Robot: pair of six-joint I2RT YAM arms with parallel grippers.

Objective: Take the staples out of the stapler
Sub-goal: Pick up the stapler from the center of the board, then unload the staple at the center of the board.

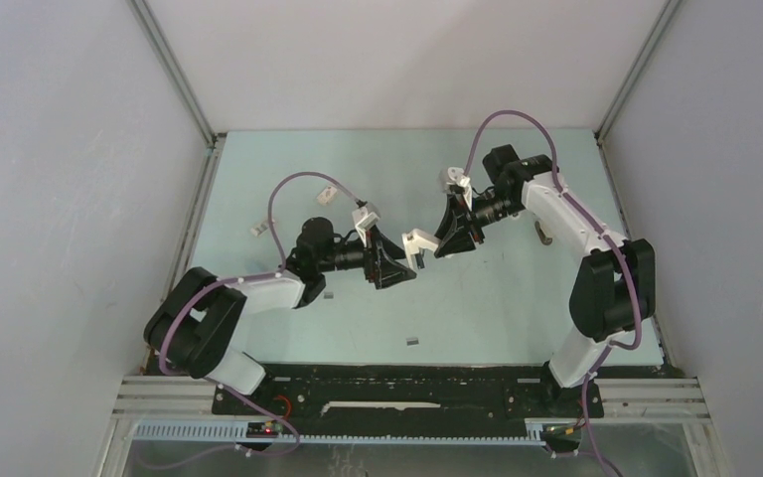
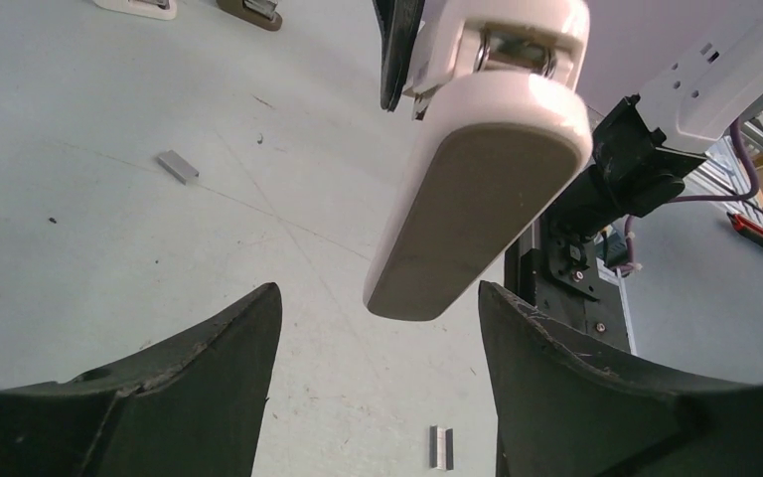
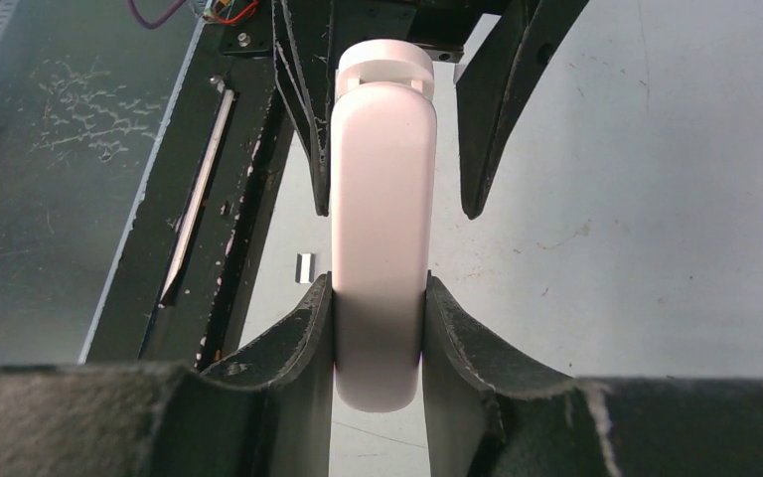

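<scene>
The right gripper pinched the white stapler between its two fingers and held it raised above the surface, near the middle of the top view. The left gripper was spread wide. Its fingers flanked the stapler's free end, with a gap on each side in the left wrist view. Loose staples lay flat on the surface: one strip at the lower centre of the top view and another left of centre, just beside the left arm. Both lay well apart from the stapler.
</scene>
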